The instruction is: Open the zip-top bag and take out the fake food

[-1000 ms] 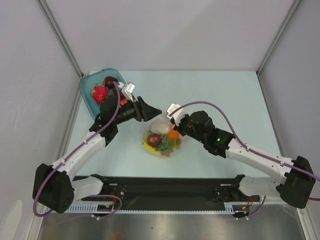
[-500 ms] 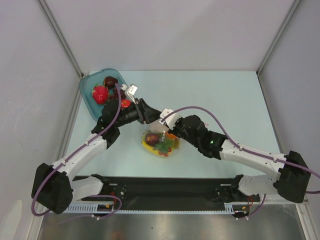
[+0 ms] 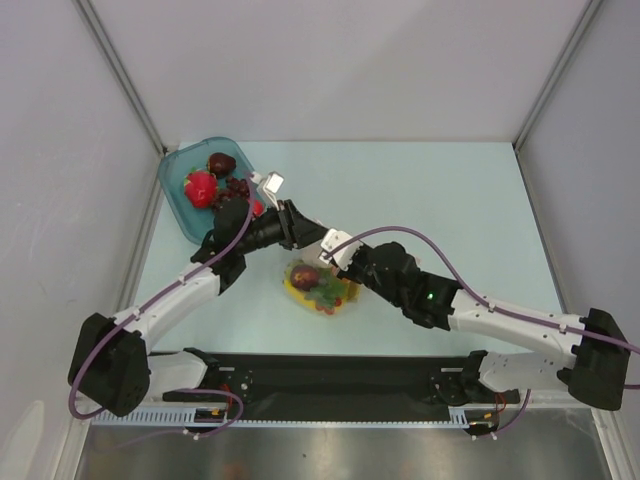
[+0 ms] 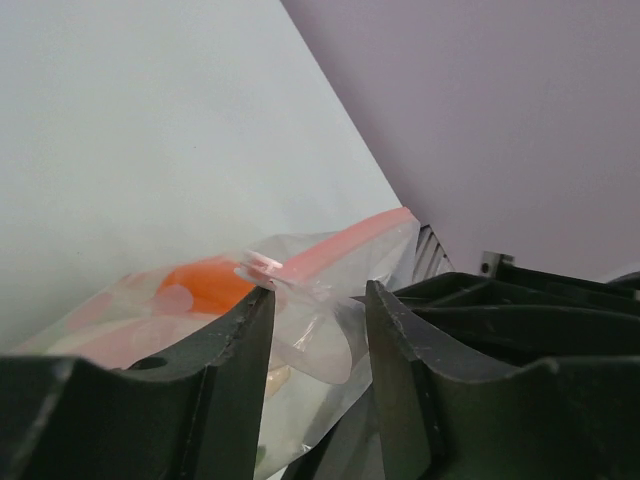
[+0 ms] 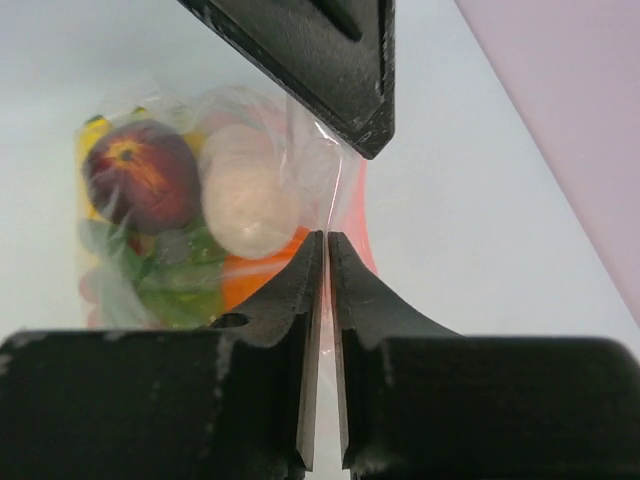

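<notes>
- Zip-top bag point(image 3: 320, 287) is held up by its top edge between both arms, with the fake food point(image 5: 170, 190) inside.
- Right gripper point(image 5: 327, 238): fingers almost together, thin lip film pinched between them.
- Left gripper point(image 4: 318, 290): half open, straddling the opposite flap by the pink zip strip point(image 4: 340, 240), not clamped.
- Judgement: left should seat the flap deep and clamp before any pull. Then part the lips in opposite directions, slowly, or the film may slip.

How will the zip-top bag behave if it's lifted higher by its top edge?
Probably floppy: the zip-top bag is thin, creased film. It would likely sag, since the fake food bulges inside. The rounded pieces may shift.
</notes>
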Motion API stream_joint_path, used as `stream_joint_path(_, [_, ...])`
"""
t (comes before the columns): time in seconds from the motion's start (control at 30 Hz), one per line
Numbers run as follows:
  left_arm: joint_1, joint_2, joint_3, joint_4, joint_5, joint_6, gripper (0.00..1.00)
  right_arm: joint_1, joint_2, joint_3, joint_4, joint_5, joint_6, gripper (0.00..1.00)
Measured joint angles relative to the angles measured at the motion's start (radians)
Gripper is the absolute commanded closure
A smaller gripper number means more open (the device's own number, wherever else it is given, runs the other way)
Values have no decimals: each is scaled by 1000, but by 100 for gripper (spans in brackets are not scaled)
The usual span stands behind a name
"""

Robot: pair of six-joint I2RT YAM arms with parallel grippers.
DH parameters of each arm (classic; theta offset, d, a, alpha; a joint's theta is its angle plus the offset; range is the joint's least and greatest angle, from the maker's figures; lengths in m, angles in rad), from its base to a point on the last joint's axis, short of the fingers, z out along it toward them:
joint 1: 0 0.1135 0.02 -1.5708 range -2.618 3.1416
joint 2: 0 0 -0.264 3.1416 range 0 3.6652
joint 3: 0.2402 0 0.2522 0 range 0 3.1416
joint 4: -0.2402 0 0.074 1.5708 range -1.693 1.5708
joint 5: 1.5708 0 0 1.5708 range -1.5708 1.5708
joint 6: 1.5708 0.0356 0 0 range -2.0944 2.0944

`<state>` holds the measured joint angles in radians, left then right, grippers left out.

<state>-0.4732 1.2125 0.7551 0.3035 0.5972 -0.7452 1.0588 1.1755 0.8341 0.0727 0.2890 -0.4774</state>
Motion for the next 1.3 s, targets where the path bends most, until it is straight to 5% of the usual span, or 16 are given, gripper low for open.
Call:
stream_joint_path(0.13, [-2,19,5,-13,-15,30,76,24,-47,-6,-3,-16,4,76])
stream_joint_path(0.23, [-3,31,6,7,-8,53,97,34,-82,-5,-18,-30,24,47])
stream_joint_path(0.4, [-10,23,3,81,50,146,100,-5,-109,45,-131,-69,90,30])
stream_joint_path(0.73, [-48,-85,-47,194,282,383,100,-327,-124,251,-221,-457,322,30])
stream_joint_path(1.1, [-64,-87,-48,196,405,493,100,-505,-60,272,-171,-1076,515,33])
stream_joint_path(1.3, [-89,-105,-46,169,437,521,100,-549,9,271,-81,-1281,589,33])
